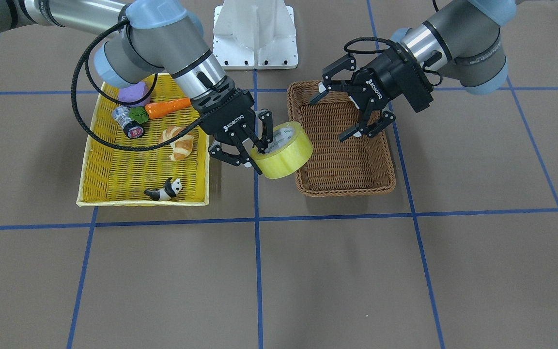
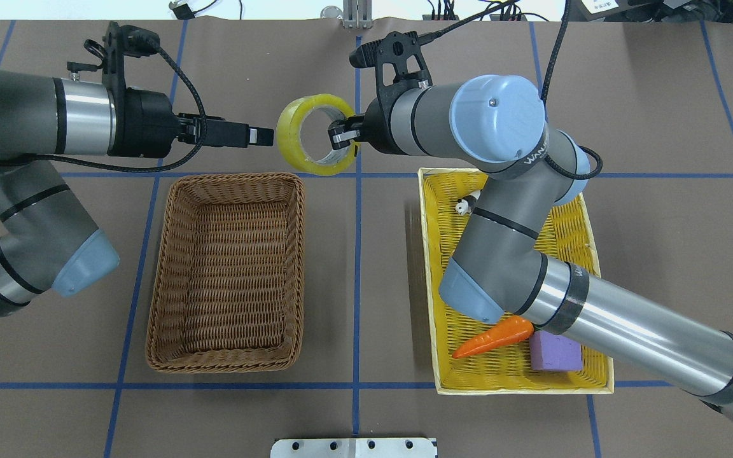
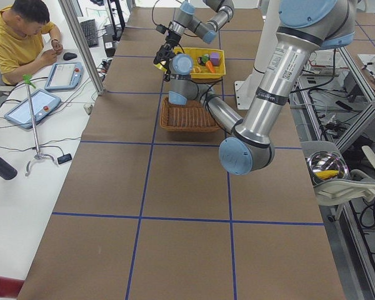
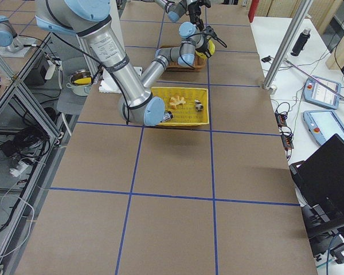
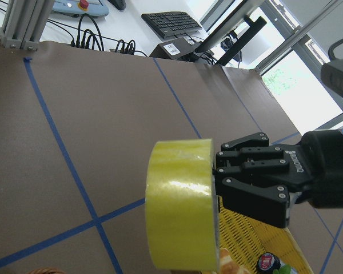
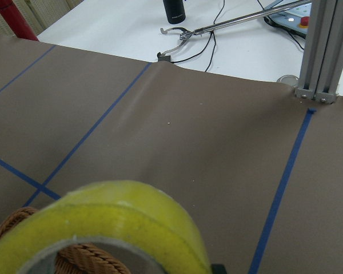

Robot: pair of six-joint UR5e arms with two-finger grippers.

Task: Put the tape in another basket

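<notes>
The left gripper (image 2: 263, 135) hangs with fingers spread apart, empty, facing the tape (image 2: 287, 127); the tape is held in the air just beyond the brown basket (image 2: 163, 254), its wall pinched by the right gripper (image 2: 346, 138); a yellow tray (image 2: 570, 235) lies rightmost.

A bright yellow woven tray (image 1: 96, 145) lies in the worktop's right half. It holds an orange toy carrot (image 1: 167, 107), a purple foam block (image 1: 133, 92), a small clear black-capped cylinder (image 1: 128, 122), a croissant (image 1: 178, 143) and, toward the operators' edge, a panda figurine (image 1: 165, 190).

Tape (image 1: 286, 154) between basket (image 1: 347, 190) and tray (image 1: 124, 169)
</notes>
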